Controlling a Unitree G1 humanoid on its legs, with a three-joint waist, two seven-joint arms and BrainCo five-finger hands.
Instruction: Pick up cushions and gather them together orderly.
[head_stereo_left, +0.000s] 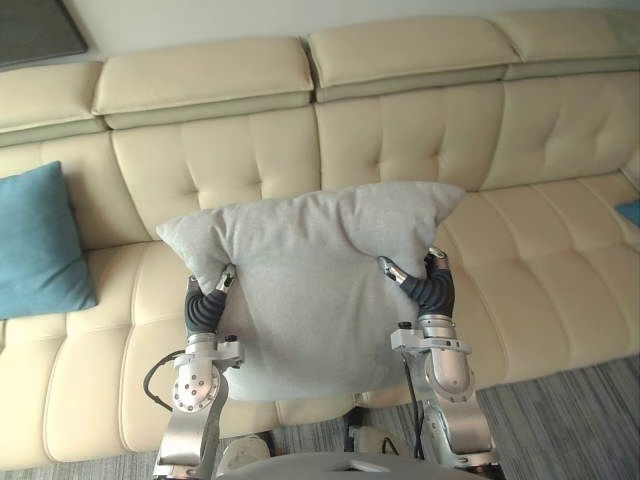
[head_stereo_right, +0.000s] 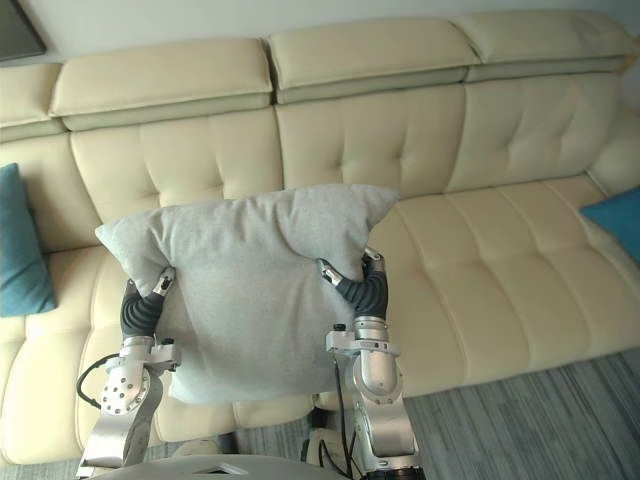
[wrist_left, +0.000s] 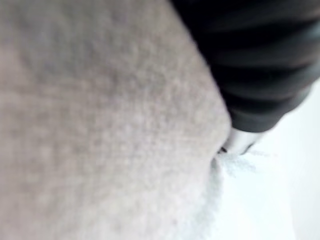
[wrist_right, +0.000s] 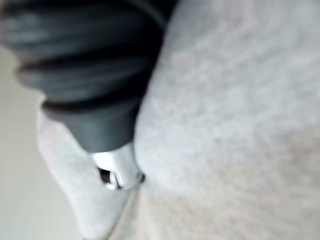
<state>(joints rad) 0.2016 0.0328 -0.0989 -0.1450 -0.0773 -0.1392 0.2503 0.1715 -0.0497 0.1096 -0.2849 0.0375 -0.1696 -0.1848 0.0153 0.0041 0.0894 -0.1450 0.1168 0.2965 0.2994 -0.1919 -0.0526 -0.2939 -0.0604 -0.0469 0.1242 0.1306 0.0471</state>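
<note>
The right hand (head_stereo_left: 432, 288) is pinching the grey cushion (head_stereo_left: 310, 290) near its upper right corner, the thumb pressing on the front face and a dark-tipped finger reaching round behind the edge, the fabric bunching between them. The left hand (head_stereo_left: 205, 305) is pinching the opposite side of the same cushion, below its upper left corner. The one grey cushion is hanging upright between the two hands, clear of the seat, its top corners flaring out above them and its lower edge dropping in front of the sofa (head_stereo_left: 540, 250). The cream tufted sofa is stretching across behind it. Two teal cushions are resting on it, well apart: one (head_stereo_left: 35, 245) leaning against the backrest at the left end, the other (head_stereo_right: 618, 222) peeking in at the far right. Grey striped carpet (head_stereo_left: 580, 410) is running along the sofa's front.
</note>
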